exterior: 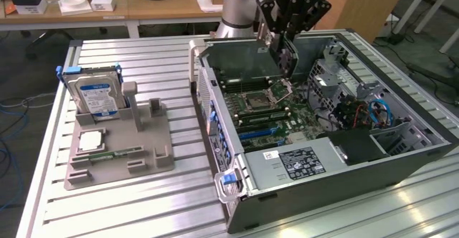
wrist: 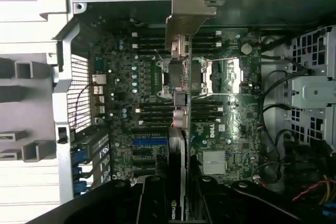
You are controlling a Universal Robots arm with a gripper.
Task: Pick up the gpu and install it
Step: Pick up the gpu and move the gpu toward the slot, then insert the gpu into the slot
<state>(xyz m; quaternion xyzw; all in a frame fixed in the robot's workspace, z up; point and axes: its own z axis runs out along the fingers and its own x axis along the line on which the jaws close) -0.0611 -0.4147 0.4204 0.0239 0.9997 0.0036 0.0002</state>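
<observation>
gpu dark, bracket silvery; motherboard green; hard drive silver, label blue-white; holder grey.

Wooden desks stand at eleven o'clock beyond the ribbed metal table; blue cables trail across grey floor at nine o'clock.

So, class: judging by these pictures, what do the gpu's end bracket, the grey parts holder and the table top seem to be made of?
End bracket of the gpu: bare sheet metal, probably steel; silvery sheen, folded tab.
Grey parts holder: likely plastic; matte, even grey, blocky moulded shapes.
Table top: probably aluminium; pale grooved slats with soft glare.
</observation>
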